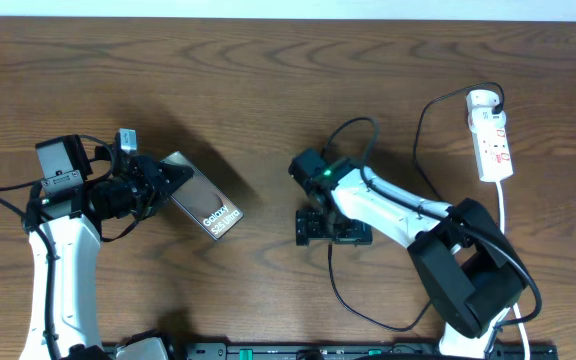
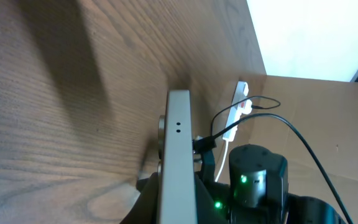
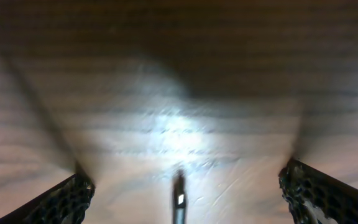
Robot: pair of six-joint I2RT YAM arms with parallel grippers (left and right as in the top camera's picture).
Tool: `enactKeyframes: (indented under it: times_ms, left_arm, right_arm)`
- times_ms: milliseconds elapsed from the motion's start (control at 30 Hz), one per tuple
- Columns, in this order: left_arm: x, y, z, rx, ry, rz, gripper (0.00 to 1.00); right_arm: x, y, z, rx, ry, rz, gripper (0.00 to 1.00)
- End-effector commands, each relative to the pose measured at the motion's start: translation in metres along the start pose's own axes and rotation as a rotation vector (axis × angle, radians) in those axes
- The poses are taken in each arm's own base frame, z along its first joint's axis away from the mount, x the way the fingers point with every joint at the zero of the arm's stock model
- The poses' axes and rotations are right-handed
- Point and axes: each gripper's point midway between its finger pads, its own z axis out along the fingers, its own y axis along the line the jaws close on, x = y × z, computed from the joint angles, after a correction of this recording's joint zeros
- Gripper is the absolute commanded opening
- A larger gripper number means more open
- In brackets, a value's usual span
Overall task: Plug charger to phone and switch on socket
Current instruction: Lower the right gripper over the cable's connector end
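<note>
2 arms reach over the wooden tabletop point(image 1: 268, 70). The left claw point(image 1: 163, 180) is clamped on one end of the phone point(image 1: 206, 202). It holds the phone tilted, so the glossy front and white lettering face up in the overhead view. The left wrist view sees the phone edge-on, with 2 small holes in its pale rim. To the right of the phone and well apart from it, the right claw point(image 1: 330, 230) points down at the tabletop with its fingers point(image 3: 64, 199) spread wide. Between them, touching neither, the connector tip point(image 3: 179, 198) of the charger point(image 1: 418, 140) shows as a blur against the wood. Whether it rests on the tabletop cannot be told. Farther back, the thin black cable curves in loops around the right arm and runs to the far right corner. There its black plug point(image 1: 497, 109) sits in the rounded end of the socket point(image 1: 492, 145). That white strip with red markings lies flat, and its white cord point(image 1: 505, 215) trails back toward the right arm's base. The switches are too small to read.
</note>
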Motion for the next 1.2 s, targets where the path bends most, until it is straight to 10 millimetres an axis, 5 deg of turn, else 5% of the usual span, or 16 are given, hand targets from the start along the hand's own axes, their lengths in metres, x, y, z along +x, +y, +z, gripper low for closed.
enactKeyframes:
  times_ms: [0,267,1167]
  left_arm:
    - [0.002,-0.005,0.000,0.017,0.007,0.022,0.07]
    - [0.003,-0.004,0.000,0.016,0.010,0.018,0.07]
    - [0.004,0.001,0.000,-0.010,0.010,0.020,0.07]
  right_arm:
    - [0.014,-0.006,0.015,0.057,0.029,0.018,0.98]
    - [0.024,-0.006,0.015,0.078,0.047,0.041,0.70]
    - [0.042,-0.002,0.024,0.067,0.092,0.081,0.43]
